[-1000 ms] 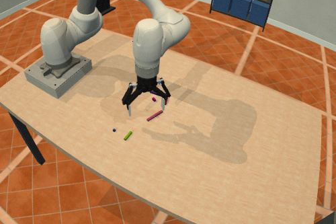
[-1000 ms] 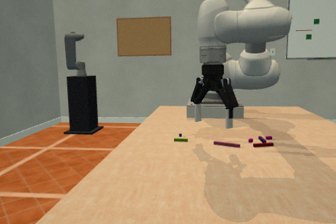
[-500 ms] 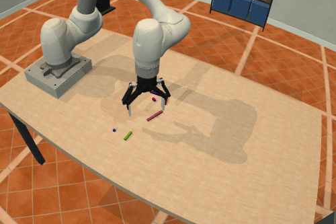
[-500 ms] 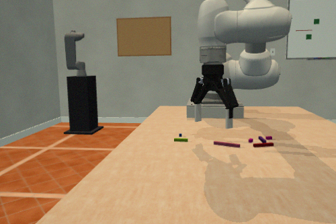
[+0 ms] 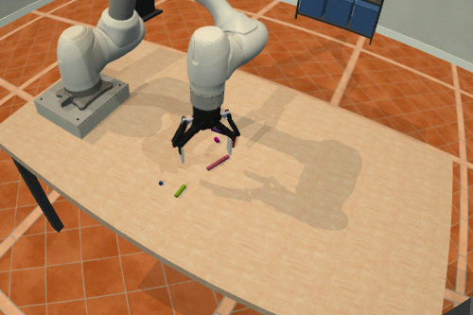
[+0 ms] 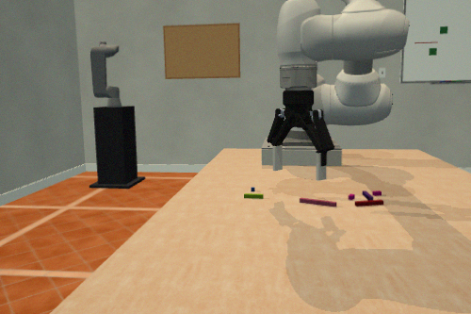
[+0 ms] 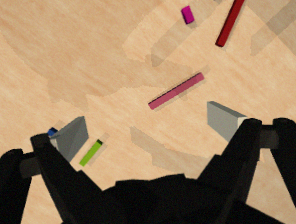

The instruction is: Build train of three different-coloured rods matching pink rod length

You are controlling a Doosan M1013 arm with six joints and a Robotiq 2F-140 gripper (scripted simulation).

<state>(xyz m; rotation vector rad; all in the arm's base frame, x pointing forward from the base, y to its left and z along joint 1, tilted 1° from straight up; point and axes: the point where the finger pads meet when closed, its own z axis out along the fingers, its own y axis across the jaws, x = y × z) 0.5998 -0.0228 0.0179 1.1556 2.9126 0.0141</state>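
Note:
The pink rod [image 5: 218,163] [image 6: 317,202] [image 7: 176,91] lies flat on the table. My gripper [image 5: 206,157] [image 6: 300,173] [image 7: 146,120] is open and empty, above the table near the pink rod. A lime rod [image 5: 180,190] [image 6: 253,196] [image 7: 91,153] lies apart from it, with a small blue rod [image 5: 161,183] [image 6: 252,190] [image 7: 52,132] near the lime one. A red rod [image 6: 369,203] [image 7: 230,22] is partly hidden by a finger in the top view. A magenta rod [image 5: 217,139] [image 6: 351,196] [image 7: 187,15] and a purple rod [image 5: 218,131] [image 6: 367,195] lie near it. A second magenta rod [image 6: 377,193] shows beside the purple one.
The arm's grey base block [image 5: 82,108] [image 6: 301,157] stands on the table [image 5: 378,243] [image 6: 212,252]. Shadows of the arm fall across the table top. A shelf with boxes stands beyond the table in the top view.

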